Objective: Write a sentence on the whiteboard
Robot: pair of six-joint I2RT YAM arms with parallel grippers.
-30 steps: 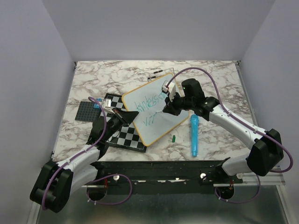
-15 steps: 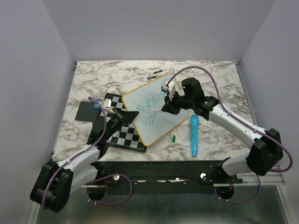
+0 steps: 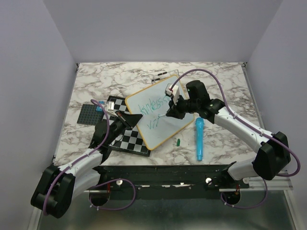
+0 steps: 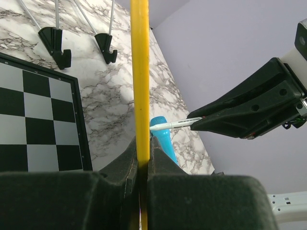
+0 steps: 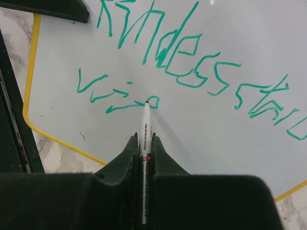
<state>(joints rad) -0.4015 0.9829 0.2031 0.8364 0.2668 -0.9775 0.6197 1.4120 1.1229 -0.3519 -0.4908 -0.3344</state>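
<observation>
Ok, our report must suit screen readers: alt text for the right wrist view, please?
The right end effector grips a white marker, its tip at the second line of green lettering on the whiteboard. A yellow frame edges the board.

The sentence [image 5: 187, 76] is cut off at the right edge — its end unseen.

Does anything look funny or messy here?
Yes. The whiteboard sits crooked, overlapping the checkered board. The green writing says "kindess", missing an n. A small green cap lies loose on the table.
</observation>
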